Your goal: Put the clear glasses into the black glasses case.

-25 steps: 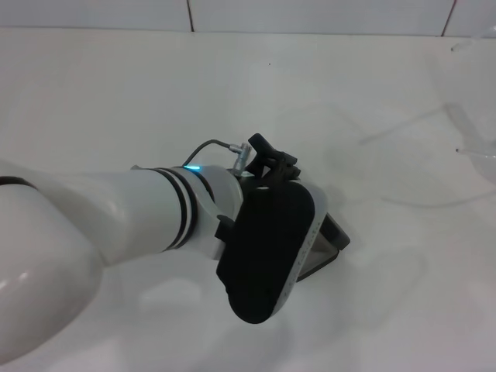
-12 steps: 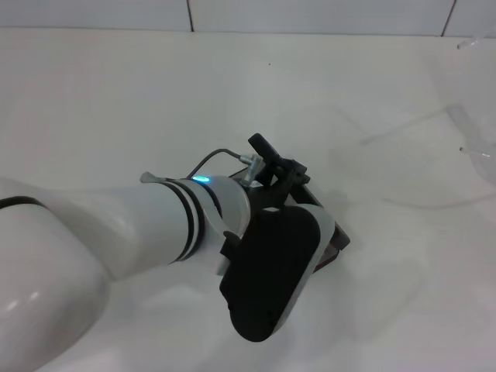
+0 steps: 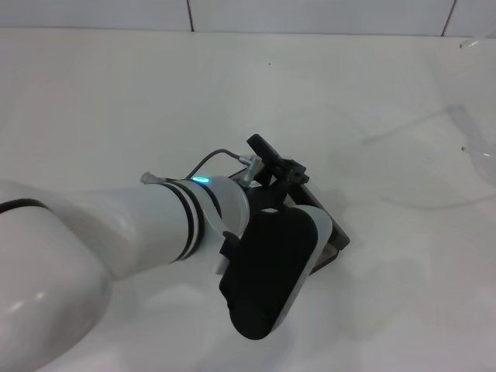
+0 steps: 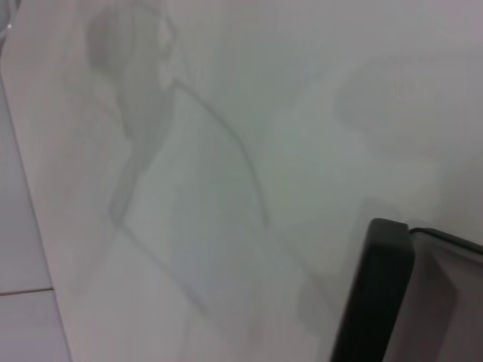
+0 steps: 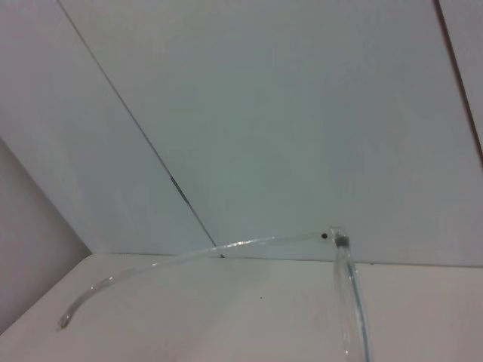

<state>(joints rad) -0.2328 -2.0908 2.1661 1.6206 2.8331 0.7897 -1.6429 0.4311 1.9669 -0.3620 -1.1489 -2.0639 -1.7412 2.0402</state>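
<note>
Nearest in the head view, the white left arm with its black wrist housing reaches in from the lower left and covers most of the matte black rectangular glasses case (image 3: 335, 242), of which only a dark corner and a strip of grey lining peep out at the housing's right side. The left gripper (image 3: 277, 167) shows only as a black clamp part and a cable beyond the wrist; whether it is released or clenched cannot be told. The left wrist view catches one black edge of the case (image 4: 377, 294), cut off by the picture's border, resting on the plain white table (image 4: 226, 151).

Around the case the white table (image 3: 116, 101) lies bare on all sides up to the tiled wall at the back.

Farther off, at the far right edge of the head view, the fully transparent plastic glasses (image 3: 474, 139) are faint and partly cut off, well apart from the case. The right wrist view shows a slim temple arm and hinge (image 5: 332, 238) close by, against the tiled wall. The right gripper itself is not seen.
</note>
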